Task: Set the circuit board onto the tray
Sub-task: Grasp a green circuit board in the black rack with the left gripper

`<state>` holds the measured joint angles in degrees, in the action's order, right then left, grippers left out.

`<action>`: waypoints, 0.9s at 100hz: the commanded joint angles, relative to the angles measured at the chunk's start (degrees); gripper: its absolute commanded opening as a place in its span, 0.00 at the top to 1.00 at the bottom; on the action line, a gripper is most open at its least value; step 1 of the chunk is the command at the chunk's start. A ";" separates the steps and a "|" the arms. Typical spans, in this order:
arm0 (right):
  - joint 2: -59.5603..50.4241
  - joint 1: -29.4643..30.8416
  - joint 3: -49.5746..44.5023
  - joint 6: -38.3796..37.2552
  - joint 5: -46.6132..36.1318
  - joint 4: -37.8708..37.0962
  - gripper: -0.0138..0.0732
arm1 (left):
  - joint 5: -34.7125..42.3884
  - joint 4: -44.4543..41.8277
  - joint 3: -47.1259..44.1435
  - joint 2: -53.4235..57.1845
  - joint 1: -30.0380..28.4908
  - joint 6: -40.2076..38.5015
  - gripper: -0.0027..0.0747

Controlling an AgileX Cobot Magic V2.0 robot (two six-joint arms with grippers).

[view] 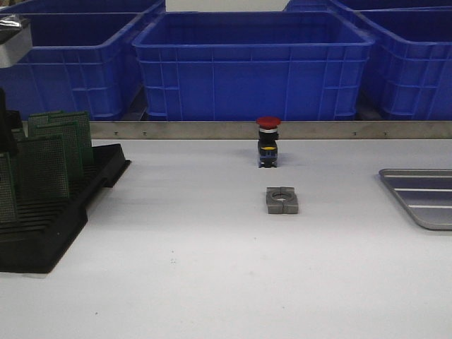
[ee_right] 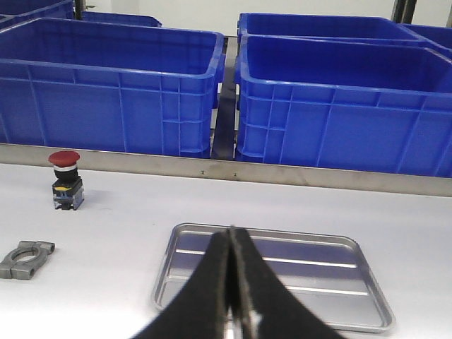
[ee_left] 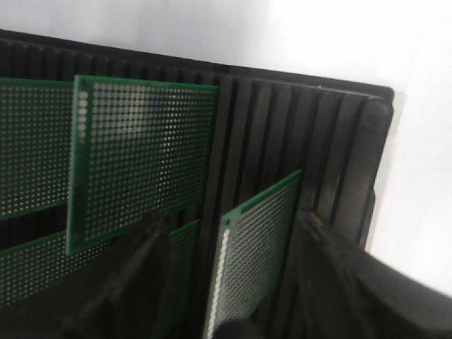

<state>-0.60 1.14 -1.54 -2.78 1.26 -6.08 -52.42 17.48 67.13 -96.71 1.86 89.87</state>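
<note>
Several green perforated circuit boards stand upright in the slots of a black rack at the table's left. In the left wrist view my left gripper is open, its dark fingers on either side of one board near the rack's end, not closed on it. The silver-grey ribbed tray lies at the table's right edge and holds nothing. In the right wrist view my right gripper is shut and empty, held above the tray's near side.
A red-capped push button stands at the table's middle back, and a grey metal clamp lies in front of it. Blue plastic bins line the back behind a metal rail.
</note>
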 commanded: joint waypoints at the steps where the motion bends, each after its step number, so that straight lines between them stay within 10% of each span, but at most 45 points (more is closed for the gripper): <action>1: -1.52 -0.02 0.69 0.47 -4.33 0.05 0.91 | 0.18 1.40 1.66 1.84 0.01 0.01 0.49; 39: -1.52 -0.02 0.69 0.47 -4.33 0.05 0.91 | -3.52 1.40 1.66 1.84 0.01 0.01 0.99; 90: -1.52 -0.02 0.69 0.47 -4.39 0.05 0.91 | -20.91 3.22 10.79 2.35 0.01 -2.66 0.99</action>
<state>-0.60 1.14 -1.54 -2.78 1.26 -6.08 -67.97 17.49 73.94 -96.83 1.86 90.08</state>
